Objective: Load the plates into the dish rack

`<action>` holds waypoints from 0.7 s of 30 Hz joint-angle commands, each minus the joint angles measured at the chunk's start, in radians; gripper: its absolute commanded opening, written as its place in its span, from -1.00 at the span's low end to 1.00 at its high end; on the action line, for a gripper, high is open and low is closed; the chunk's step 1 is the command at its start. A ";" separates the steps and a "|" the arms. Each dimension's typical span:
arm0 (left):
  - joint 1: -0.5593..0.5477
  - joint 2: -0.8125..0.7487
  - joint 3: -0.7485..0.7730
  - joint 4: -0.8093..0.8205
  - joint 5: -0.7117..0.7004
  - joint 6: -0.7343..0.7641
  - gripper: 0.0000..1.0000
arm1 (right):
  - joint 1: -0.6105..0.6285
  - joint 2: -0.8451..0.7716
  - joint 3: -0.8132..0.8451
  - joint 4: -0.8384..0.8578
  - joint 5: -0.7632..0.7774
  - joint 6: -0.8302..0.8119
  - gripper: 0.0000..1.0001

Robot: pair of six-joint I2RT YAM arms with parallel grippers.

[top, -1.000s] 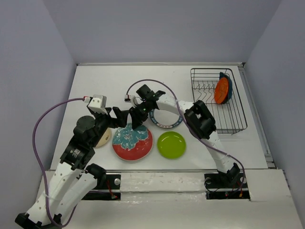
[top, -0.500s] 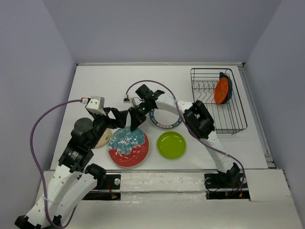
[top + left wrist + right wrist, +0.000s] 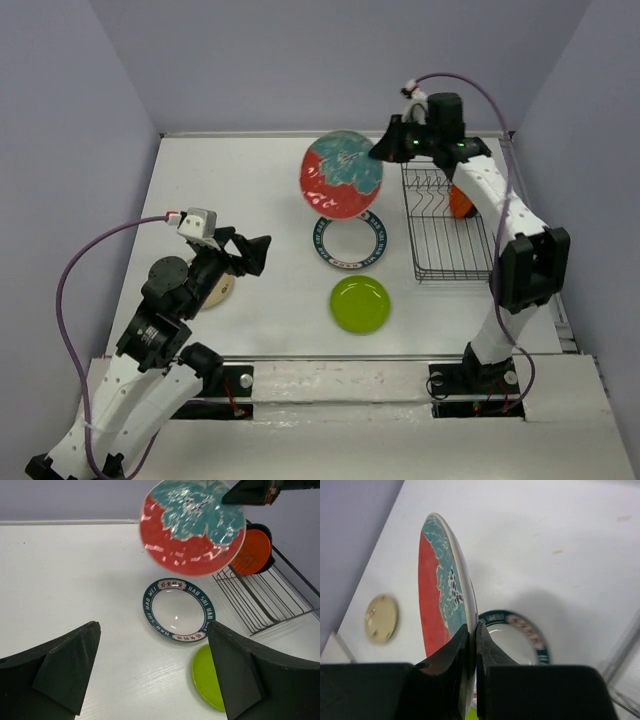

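Note:
My right gripper (image 3: 384, 150) is shut on the rim of the large red plate with teal flowers (image 3: 340, 173) and holds it upright in the air, left of the black dish rack (image 3: 450, 245). The wrist view shows the jaws (image 3: 472, 627) pinching that plate (image 3: 440, 605). An orange plate (image 3: 252, 550) and a dark blue plate (image 3: 266, 531) stand in the rack (image 3: 270, 597). The white blue-rimmed plate (image 3: 351, 240) and the lime green plate (image 3: 360, 304) lie flat on the table. My left gripper (image 3: 255, 250) is open and empty. The beige plate (image 3: 218, 290) lies partly under the left arm.
The right arm reaches over the rack's far end and hides part of the orange plate (image 3: 459, 200). Grey walls close the table on three sides. The left wrist view shows the white plate (image 3: 177, 610) and green plate (image 3: 210, 677) ahead of the open fingers.
The right gripper has lifted the red plate off the table and carried it up and right toward the rack. The left gripper has barely moved, open.

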 commanded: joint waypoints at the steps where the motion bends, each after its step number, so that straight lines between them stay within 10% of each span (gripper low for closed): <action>1: -0.028 -0.015 0.002 0.050 0.000 0.006 0.98 | -0.154 -0.188 -0.054 0.102 0.212 0.090 -0.86; 11: -0.100 -0.033 0.000 0.043 -0.013 0.006 0.98 | -0.247 -0.319 0.035 -0.021 0.974 -0.180 -0.86; 21: -0.120 -0.023 0.000 0.041 -0.033 0.008 0.98 | -0.247 -0.263 0.083 -0.063 1.140 -0.375 -0.86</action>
